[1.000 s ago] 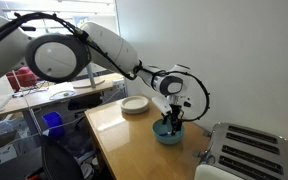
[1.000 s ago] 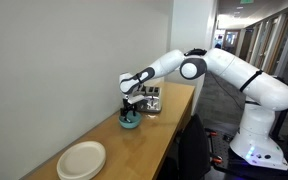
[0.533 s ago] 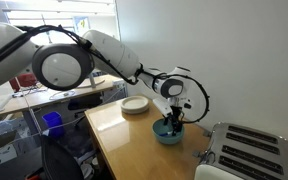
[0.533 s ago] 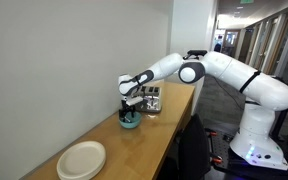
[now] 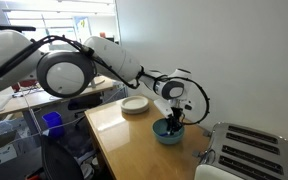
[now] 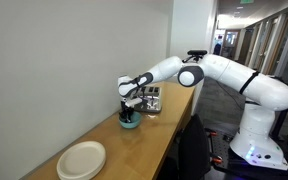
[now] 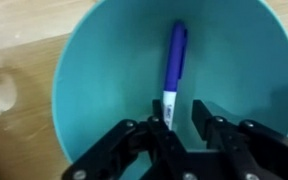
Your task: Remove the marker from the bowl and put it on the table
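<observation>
Marker inside teal bowl

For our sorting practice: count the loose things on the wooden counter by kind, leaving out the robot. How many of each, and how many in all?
bowl, teal: 1
marker, lying in the bowl: 1
plate, pale: 1
toaster: 1
Total: 4
</observation>
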Controlling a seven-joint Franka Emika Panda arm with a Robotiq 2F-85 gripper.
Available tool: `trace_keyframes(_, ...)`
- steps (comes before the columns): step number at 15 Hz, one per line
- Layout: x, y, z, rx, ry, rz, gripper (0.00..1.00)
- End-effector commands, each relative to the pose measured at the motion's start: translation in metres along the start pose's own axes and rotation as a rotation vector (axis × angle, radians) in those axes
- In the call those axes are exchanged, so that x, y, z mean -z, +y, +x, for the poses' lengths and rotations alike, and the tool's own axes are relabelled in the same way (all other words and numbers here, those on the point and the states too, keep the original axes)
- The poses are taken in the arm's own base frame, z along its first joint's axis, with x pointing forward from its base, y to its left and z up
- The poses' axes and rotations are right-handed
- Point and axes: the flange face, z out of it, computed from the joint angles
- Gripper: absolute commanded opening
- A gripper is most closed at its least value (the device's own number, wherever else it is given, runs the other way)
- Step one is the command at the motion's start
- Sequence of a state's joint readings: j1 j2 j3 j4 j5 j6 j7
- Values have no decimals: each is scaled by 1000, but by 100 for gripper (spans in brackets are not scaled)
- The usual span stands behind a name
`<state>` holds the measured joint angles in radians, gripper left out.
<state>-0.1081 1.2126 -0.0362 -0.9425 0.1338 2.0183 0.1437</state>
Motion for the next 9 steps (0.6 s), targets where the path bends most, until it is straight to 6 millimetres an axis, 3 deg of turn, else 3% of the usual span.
trace_keyframes(1, 8, -1, 4, -42, -8, -3, 8)
trace_keyframes(3, 13, 1, 5, -55, 6, -7, 0)
trace_keyframes(6, 25, 3, 8, -43, 30, -11, 3)
trace_keyframes(9, 54, 5, 7, -1, 62, -10, 3)
